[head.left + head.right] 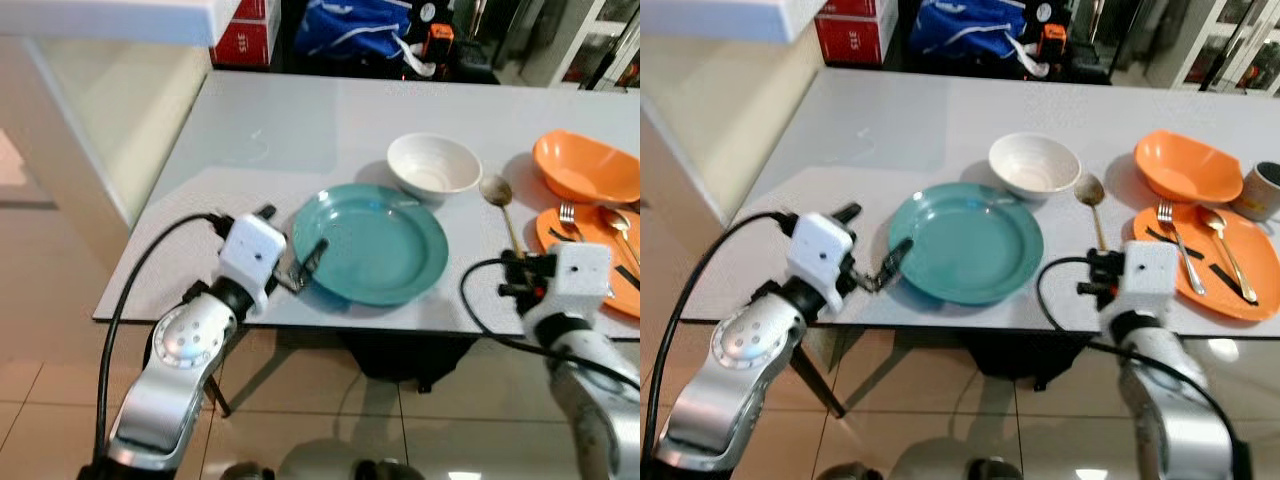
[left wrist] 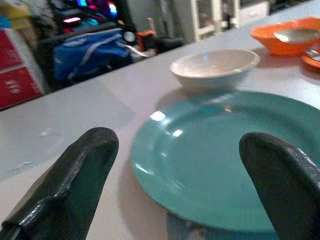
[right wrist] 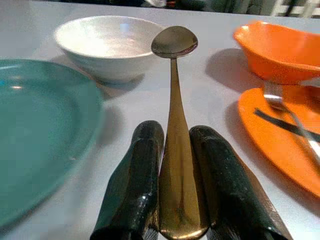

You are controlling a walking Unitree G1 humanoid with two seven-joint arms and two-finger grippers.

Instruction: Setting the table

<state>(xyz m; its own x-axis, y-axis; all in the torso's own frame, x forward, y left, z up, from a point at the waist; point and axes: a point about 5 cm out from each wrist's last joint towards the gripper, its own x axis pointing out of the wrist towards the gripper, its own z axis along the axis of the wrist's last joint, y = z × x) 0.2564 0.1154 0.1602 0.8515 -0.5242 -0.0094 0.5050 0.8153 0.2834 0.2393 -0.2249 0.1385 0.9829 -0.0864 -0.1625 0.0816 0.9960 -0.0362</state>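
Here, grey table (image 1: 300,130) on tiled floor (image 1: 40,400), right claw (image 3: 172,200) pinching spoon (image 3: 175,100), left claw (image 2: 180,185) spread.

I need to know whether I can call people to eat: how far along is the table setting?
Partly there. Already laid: a teal plate with a white bowl behind it, plus an orange plate carrying a fork and spoon. In hand: the right gripper is shut on a gold spoon beside the teal plate. The left gripper is open at that plate's edge. Left: releasing the spoon.
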